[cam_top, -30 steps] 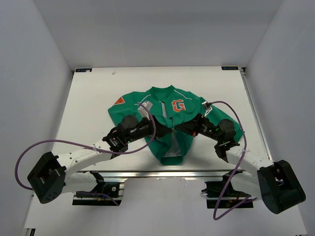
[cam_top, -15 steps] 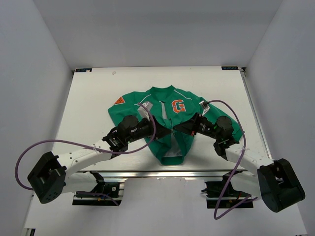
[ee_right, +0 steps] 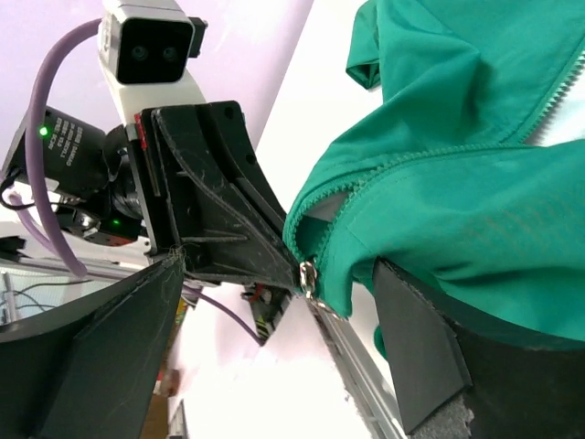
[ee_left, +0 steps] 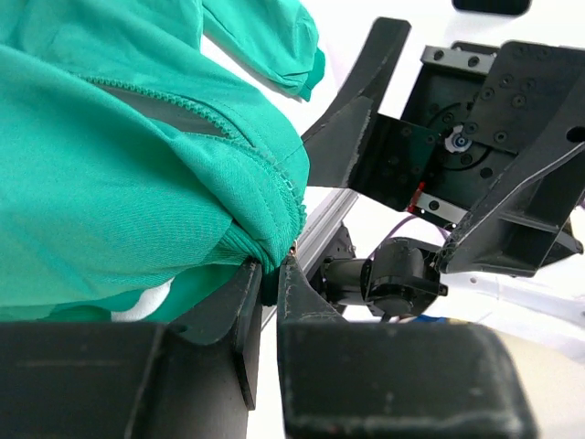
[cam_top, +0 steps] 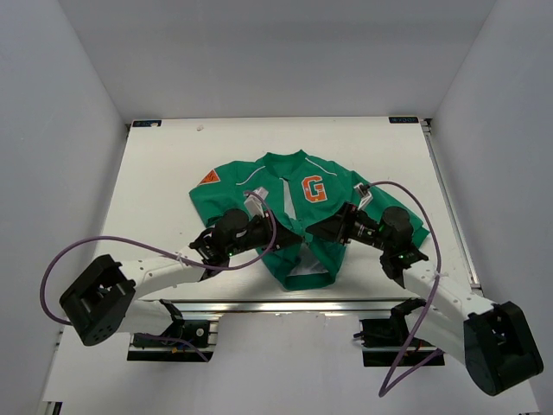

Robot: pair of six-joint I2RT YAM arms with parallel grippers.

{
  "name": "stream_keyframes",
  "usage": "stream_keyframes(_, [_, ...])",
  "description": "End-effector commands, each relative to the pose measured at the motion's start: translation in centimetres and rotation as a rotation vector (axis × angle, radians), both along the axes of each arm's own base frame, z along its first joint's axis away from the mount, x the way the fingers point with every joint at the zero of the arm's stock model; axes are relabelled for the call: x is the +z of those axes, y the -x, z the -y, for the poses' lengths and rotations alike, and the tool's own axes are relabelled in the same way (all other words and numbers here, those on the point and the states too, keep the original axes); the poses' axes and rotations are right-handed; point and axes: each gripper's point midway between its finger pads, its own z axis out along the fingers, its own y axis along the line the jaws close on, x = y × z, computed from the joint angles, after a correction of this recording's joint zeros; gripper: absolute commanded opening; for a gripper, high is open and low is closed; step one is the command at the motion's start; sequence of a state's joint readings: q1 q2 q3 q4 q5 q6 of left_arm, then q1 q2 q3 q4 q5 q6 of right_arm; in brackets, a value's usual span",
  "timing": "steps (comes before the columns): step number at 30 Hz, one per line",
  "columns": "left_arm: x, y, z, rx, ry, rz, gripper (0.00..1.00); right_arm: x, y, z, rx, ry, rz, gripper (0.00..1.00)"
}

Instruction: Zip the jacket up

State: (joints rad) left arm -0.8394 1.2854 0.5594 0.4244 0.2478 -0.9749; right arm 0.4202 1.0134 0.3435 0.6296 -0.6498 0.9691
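Observation:
The green jacket [cam_top: 294, 194] lies flat mid-table, its orange G patch [cam_top: 313, 187] facing up and its lower front still parted. My left gripper [cam_top: 289, 235] is shut on the bottom edge of the jacket's front [ee_left: 119, 183], the fabric pinched between its fingertips [ee_left: 285, 274]. My right gripper [cam_top: 318, 231] faces it from the right with its jaws open wide. In the right wrist view the metal zip slider [ee_right: 311, 274] hangs from the green hem [ee_right: 475, 183] between the spread fingers [ee_right: 416, 347], untouched.
The white table [cam_top: 155, 173] ends at an aluminium rail [cam_top: 276, 304] just below the jacket's hem. Purple cables [cam_top: 112, 252] loop off both arms. White walls close in on the left, right and back.
The right gripper has opened and let go of the jacket's zip end. Both wrists have shifted slightly toward the near edge, and the hem has sagged lower.

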Motion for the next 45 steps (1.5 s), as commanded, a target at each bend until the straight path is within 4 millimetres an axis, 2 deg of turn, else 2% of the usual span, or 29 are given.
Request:
stream_keyframes(1, [2.4, 0.1, -0.1, 0.009, 0.078, 0.025, 0.0, -1.5, 0.4, 0.9, -0.033, 0.063, 0.002, 0.89])
stream_keyframes(5, [2.5, 0.3, -0.3, 0.008, 0.084, 0.03, 0.0, -2.8, 2.4, 1.8, -0.02, 0.103, -0.008, 0.89])
stream_keyframes(11, [2.4, 0.4, -0.5, 0.019, 0.089, 0.029, 0.0, -2.5, 5.0, 1.8, 0.031, 0.077, 0.017, 0.89])
stream_keyframes(18, [2.5, 0.4, -0.4, 0.013, 0.093, 0.029, 0.0, -2.0, 6.4, -0.6, 0.123, 0.005, 0.027, 0.89])
stream_keyframes(19, [2.6, 0.5, -0.4, 0.01, 0.094, 0.029, 0.0, -2.4, 5.9, -1.0, 0.116, 0.027, 0.027, 0.89])
stream_keyframes(20, [2.5, 0.5, -0.4, 0.007, 0.091, 0.026, 0.0, -1.7, 5.6, -1.4, 0.119, 0.029, 0.045, 0.89])
stream_keyframes(24, [2.4, 0.5, -0.4, 0.008, 0.091, 0.026, 0.0, -1.9, 5.1, -2.6, 0.107, 0.041, 0.065, 0.81])
stream_keyframes(31, [2.5, 0.7, -0.8, 0.014, 0.097, 0.027, 0.0, -1.2, 3.5, -2.4, 0.012, 0.009, 0.097, 0.71])
stream_keyframes(45, [2.7, 0.8, -0.9, 0.018, 0.099, 0.03, 0.0, -0.6, 2.5, -2.9, 0.002, -0.004, 0.113, 0.55])
